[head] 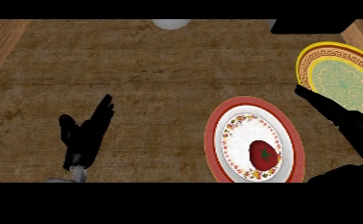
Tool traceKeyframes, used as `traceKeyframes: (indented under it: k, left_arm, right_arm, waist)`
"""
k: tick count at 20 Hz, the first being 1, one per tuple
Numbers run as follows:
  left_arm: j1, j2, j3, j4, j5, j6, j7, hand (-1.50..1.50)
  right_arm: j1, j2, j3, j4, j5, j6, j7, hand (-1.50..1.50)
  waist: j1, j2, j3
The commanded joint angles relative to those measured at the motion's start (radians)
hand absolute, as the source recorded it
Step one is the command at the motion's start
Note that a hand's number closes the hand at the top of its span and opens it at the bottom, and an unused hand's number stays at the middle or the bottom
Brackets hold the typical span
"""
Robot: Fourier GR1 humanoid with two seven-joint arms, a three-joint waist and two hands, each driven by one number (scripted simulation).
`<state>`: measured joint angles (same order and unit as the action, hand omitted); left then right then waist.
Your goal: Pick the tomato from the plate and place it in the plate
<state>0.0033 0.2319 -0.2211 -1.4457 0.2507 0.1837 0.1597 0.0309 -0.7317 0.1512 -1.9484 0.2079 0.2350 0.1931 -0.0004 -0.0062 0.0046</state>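
Note:
A red tomato (263, 155) lies on the red-rimmed white plate (245, 107) with a flowered band, at the lower right of the counter. A second plate (332, 71), yellow-rimmed with a green middle, stands at the right edge. My right hand (333, 112) reaches in from the right with straight fingers, between the two plates and over the yellow plate's lower edge, above and to the right of the tomato, holding nothing. My left hand (86, 134) rests open at the lower left, fingers up, far from both plates.
A pale round object (170, 23) shows at the counter's far edge, top centre. A dark block (305, 26) sits at the top right. Brown counter surface (142, 74) stretches across the middle and left.

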Motion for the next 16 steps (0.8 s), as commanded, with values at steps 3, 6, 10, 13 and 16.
traceKeyframes:
  k: [3, 6, 10, 13, 16]
  left_arm:
    - [0.006, -0.01, 0.024, 0.045, -0.005, -0.04, -0.007, 0.0]
    - [-0.037, -0.028, 0.024, 0.027, -0.002, -0.025, 0.064, 0.0]
    - [-0.042, -0.047, 0.043, 0.112, -0.036, -0.037, 0.008, 0.0]
    - [-0.038, -0.064, 0.04, 0.058, -0.039, -0.036, 0.044, 0.0]
    - [0.048, -0.055, 0.014, -0.068, -0.07, -0.025, 0.074, 0.0]
  right_arm:
    - [-0.019, 0.096, 0.093, -0.021, 0.103, 0.046, 0.13, -1.5]
    - [-0.029, 0.114, 0.099, 0.063, 0.111, 0.077, 0.069, -1.5]
    - [0.031, 0.184, 0.137, -0.033, 0.177, 0.068, 0.13, -1.5]
    - [0.024, 0.212, 0.15, 0.074, 0.267, 0.048, 0.031, -1.5]
    - [0.034, 0.224, 0.146, 0.03, 0.322, 0.063, 0.081, -1.5]
  waist:
    - [0.001, 0.006, -0.005]
    - [0.002, 0.007, -0.005]
    - [-0.004, 0.006, -0.005]
    - [-0.001, 0.007, -0.005]
    - [0.002, 0.005, -0.004]
